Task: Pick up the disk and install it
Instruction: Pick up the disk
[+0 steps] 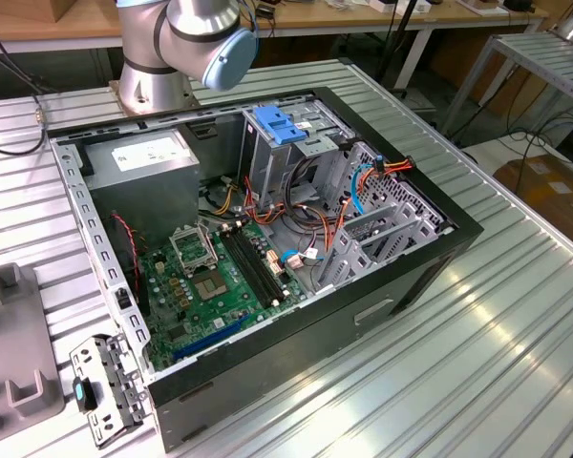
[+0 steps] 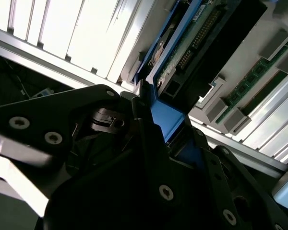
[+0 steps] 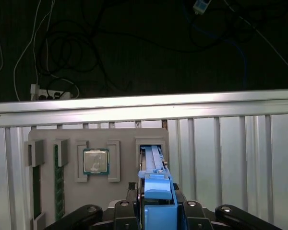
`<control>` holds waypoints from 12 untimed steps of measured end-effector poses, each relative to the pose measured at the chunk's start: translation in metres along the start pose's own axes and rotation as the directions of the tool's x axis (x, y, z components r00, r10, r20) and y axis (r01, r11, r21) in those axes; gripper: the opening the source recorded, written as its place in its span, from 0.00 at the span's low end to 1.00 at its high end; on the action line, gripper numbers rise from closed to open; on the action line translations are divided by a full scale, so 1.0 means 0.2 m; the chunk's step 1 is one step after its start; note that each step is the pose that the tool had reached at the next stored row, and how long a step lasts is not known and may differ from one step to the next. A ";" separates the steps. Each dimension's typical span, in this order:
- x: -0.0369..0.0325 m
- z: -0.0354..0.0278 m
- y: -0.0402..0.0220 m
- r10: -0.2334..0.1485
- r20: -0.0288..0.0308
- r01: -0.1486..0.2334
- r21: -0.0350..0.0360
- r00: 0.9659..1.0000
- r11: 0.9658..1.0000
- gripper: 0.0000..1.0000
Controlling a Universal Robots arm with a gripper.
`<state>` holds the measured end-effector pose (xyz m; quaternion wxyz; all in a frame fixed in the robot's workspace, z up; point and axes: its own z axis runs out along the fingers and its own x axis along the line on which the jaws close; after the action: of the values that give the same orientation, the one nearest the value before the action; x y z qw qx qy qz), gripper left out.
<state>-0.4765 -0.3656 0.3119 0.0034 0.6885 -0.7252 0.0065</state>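
Nearest the lens in both wrist views is the black body of the tool (image 3: 158, 203). Its two fingers press against either side of the blue frame at the near end of the disk (image 3: 153, 163), so the tool is closed on the disk. The disk stands on edge, with its far end inside the raised rim of a slot in a grey tray (image 3: 125, 136). Whether it is lifted at all from that slot I cannot tell. In the second wrist view the disk's green circuit-board side and a row of connector pins face the camera.

Across the same tray in the first wrist view sit two green memory sticks (image 3: 59, 179) in narrow slots, then a square processor chip (image 3: 96, 160) in its own pocket, then the disk's slot. The tray lies on the ribbed metal desk (image 3: 230, 158) near its edge. Cables and a power strip (image 3: 48, 90) lie on the dark floor beyond.

At the exterior view's left edge is a grey stand (image 1: 10, 324). Next, a small metal bracket (image 1: 100, 391) lies flat on the desk just beside an open computer case (image 1: 363, 315). Inside the case come a grey power supply (image 1: 143, 162) with a white sticker, the green motherboard (image 1: 220, 277), and a blue bracket (image 1: 280, 126) on top of the drive cage. Orange and blue wires (image 1: 363, 176) run toward the exterior view's right. The arm's base (image 1: 148, 81) stands at the far side of the case.
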 end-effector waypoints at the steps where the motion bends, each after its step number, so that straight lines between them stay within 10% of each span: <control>1: 0.000 -0.007 0.000 0.000 0.000 0.000 0.000 1.000 1.000 0.37; 12: 0.002 -0.123 -0.001 0.000 -0.007 0.000 0.000 1.000 1.000 0.37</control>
<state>-0.4765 -0.3656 0.3365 0.0057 0.6884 -0.7252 0.0088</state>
